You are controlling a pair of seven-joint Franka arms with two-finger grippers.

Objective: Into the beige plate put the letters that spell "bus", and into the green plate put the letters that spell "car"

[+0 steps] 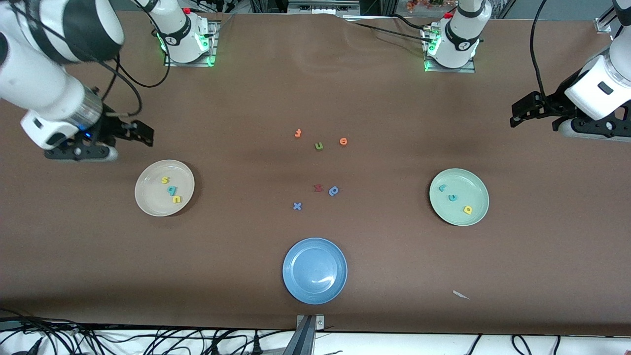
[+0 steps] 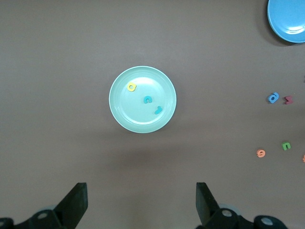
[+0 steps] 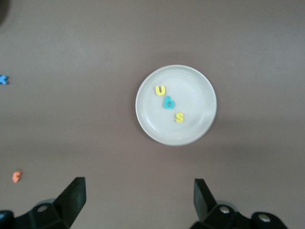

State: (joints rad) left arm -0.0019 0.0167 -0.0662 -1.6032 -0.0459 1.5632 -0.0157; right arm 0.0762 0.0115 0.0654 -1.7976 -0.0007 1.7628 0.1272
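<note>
Yellow s point(image 1: 165, 180), teal b point(image 1: 171, 190), yellow u point(image 1: 176, 199) lie in beige plate point(image 1: 148, 202); c point(image 1: 442, 188), r point(image 1: 452, 197), a point(image 1: 467, 209) in green plate point(image 1: 475, 187); right gripper point(image 1: 140, 133) and left gripper point(image 1: 517, 116) each hover just off their own plate's table end, jaws wide, empty; looks done, no reach needed.

Both arms hang raised, left end effector point(image 1: 515, 114) and right end effector point(image 1: 146, 134) spread wide, empty.

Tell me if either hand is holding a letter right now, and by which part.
Nothing is held. The left hand and right hand are both open and empty, each up over bare table near its own plate.
</note>
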